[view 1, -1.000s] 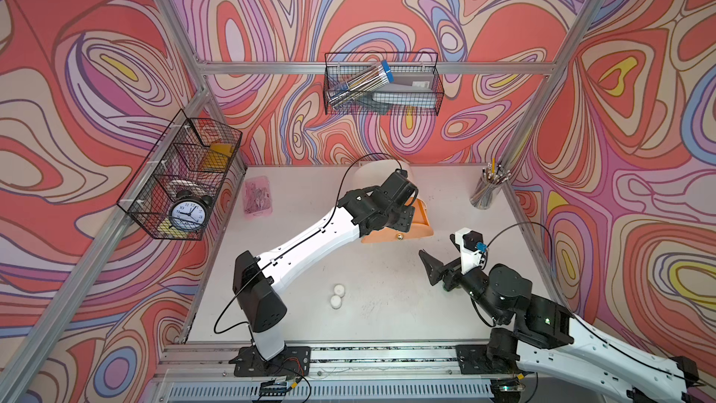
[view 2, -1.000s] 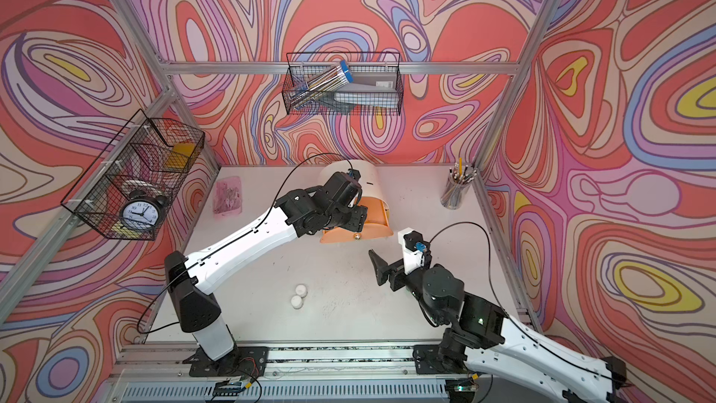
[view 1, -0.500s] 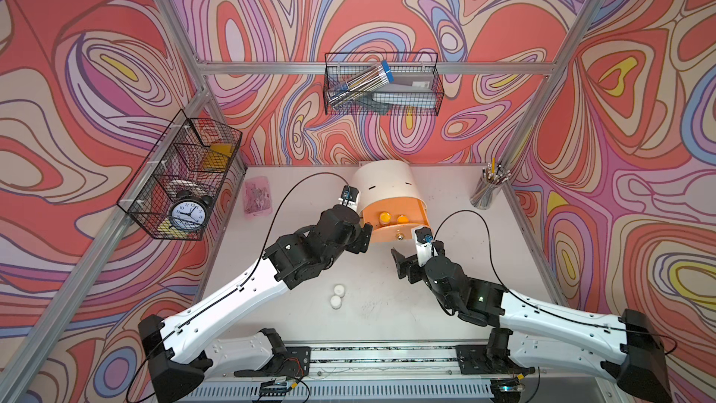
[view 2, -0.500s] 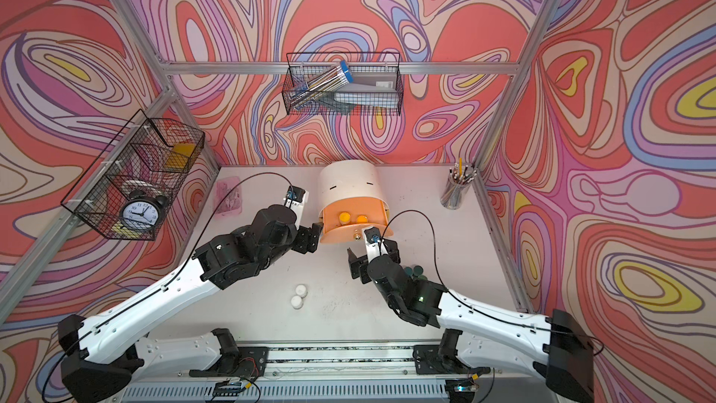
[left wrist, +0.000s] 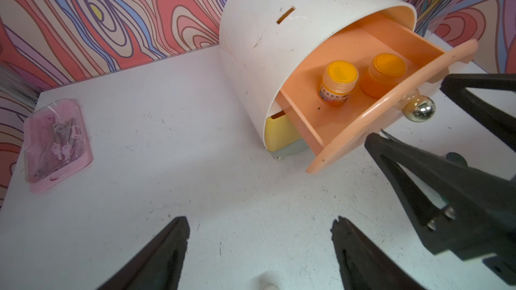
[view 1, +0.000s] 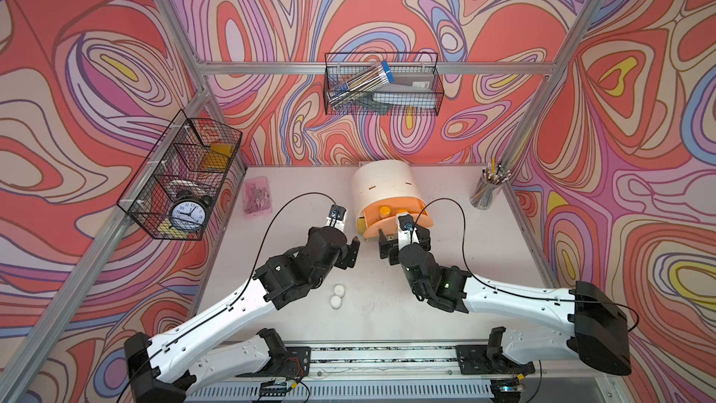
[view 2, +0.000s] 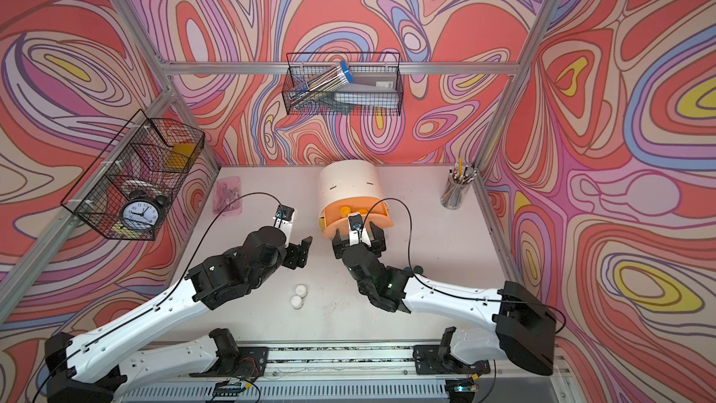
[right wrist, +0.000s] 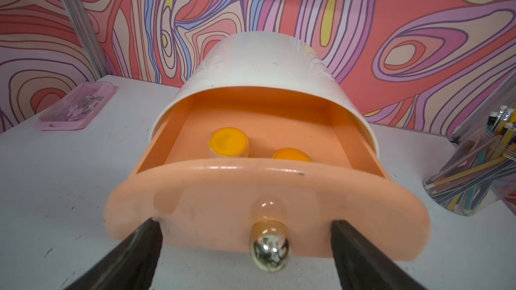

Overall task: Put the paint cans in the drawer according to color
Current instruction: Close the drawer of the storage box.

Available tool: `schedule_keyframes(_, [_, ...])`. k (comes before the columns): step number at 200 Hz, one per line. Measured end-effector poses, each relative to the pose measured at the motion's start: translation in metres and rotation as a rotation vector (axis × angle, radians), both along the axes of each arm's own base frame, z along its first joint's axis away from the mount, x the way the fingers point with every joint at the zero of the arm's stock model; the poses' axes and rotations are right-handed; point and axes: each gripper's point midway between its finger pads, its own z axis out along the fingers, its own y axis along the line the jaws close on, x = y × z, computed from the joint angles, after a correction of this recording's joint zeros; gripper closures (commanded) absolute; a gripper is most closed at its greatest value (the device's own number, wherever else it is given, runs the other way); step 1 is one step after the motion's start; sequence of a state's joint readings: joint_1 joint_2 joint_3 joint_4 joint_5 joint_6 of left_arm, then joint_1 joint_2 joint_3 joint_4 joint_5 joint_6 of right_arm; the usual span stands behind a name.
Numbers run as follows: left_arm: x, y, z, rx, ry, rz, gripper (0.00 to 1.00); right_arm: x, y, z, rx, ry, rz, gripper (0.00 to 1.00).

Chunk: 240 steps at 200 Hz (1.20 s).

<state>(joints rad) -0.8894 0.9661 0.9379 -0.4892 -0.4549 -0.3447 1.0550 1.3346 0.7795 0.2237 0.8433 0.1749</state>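
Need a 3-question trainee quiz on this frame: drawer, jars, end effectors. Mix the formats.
1. True or false: the peach drawer is pulled out and holds two orange-lidded jars.
2. Multiple choice: at the drawer's knob, the right end effector is
A) shut on it
B) open, one finger on either side of it
C) carrying a jar above it
3. Fill in: the two loose jars on the table have ___ lids.

Key: 1 true; 2 B; 3 white.
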Motion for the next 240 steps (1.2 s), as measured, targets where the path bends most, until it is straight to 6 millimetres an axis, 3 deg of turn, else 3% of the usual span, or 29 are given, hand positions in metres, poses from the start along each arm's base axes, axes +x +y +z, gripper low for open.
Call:
schedule_keyframes(42, [-0.011, 0.014, -0.016, -0.036, 0.0, 0.016, 0.12, 0.023, 0.016, 0.01, 0.004, -0.027, -0.021, 0.03])
schedule_keyframes(98, [-0.016, 0.015, -0.037, -0.05, 0.045, 0.023, 0.12, 0.053, 0.012, 0.001, 0.032, 0.001, -0.042, 0.03])
schedule_keyframes(148, [-0.019, 0.012, -0.051, -0.074, 0.075, 0.02, 0.12, 0.059, 0.028, -0.007, 0.076, 0.008, -0.009, 0.05])
schedule_keyframes(188, [-0.021, 0.012, -0.06, -0.087, 0.095, 0.019, 0.11, 0.064, 0.04, -0.025, 0.09, 0.032, 0.01, 0.06])
schedule_keyframes(214, [-0.022, 0.011, -0.063, -0.09, 0.101, 0.02, 0.11, 0.058, 0.037, -0.02, 0.124, 0.048, 0.029, 0.12])
schedule_keyframes(240, [-0.021, 0.011, -0.062, -0.096, 0.092, 0.023, 0.1, 0.039, 0.02, -0.002, 0.183, 0.073, 0.05, 0.12])
